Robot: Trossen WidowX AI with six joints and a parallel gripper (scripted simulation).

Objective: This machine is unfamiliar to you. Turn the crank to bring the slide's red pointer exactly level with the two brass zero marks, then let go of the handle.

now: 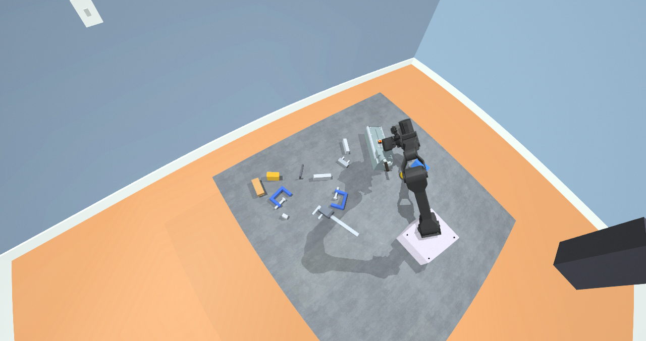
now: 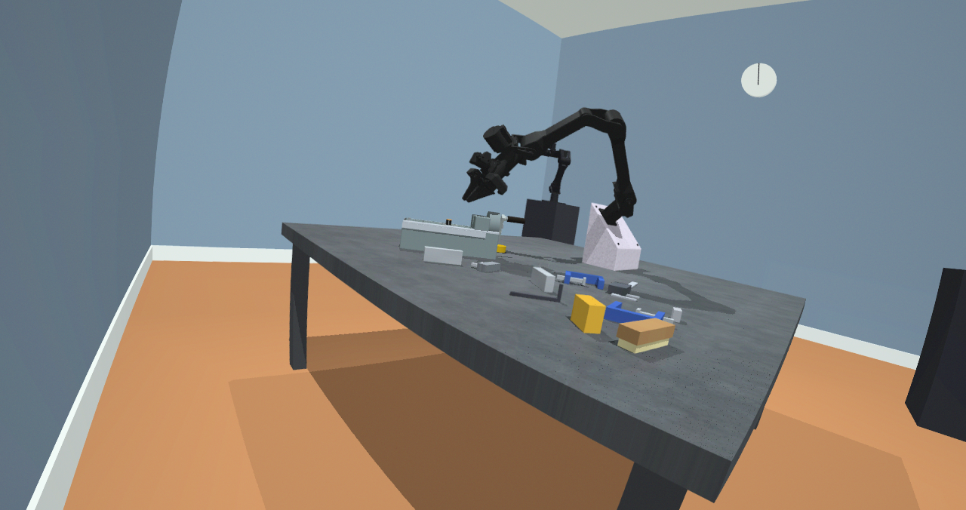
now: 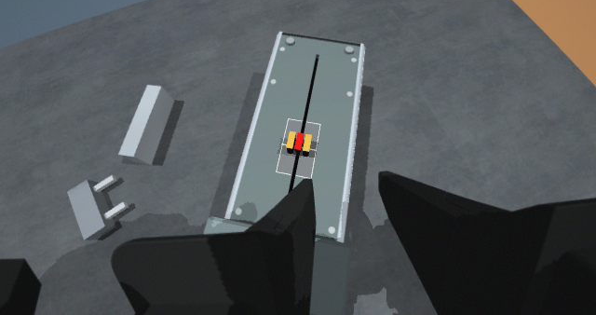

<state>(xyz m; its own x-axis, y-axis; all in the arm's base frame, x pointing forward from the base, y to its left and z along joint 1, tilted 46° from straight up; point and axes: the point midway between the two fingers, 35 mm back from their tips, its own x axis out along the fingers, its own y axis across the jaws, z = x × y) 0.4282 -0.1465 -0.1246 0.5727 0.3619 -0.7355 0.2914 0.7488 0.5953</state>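
The grey-green machine [image 1: 372,135] [image 2: 445,241] [image 3: 328,84] stands on the table with its slot and scale window facing up. The red pointer [image 3: 299,141] sits between the left brass mark [image 3: 291,140] and the right brass mark [image 3: 307,143] and looks about level with them; a tiny offset cannot be judged. The crank's dark brown handle [image 1: 386,166] [image 2: 515,219] sticks out from the near end and is hidden in the wrist view. My gripper [image 2: 467,199] [image 3: 345,184] is partly open and empty above the machine, touching neither machine nor handle.
Left of the machine lie a pale block [image 1: 345,146] [image 2: 443,256] [image 3: 141,120] and a grey two-pronged part [image 1: 343,162] [image 3: 88,210]. Farther off are blue clamps [image 1: 345,199] [image 2: 624,314], a yellow block [image 1: 272,176] [image 2: 587,314] and a brown-topped block [image 1: 258,186] [image 2: 645,332].
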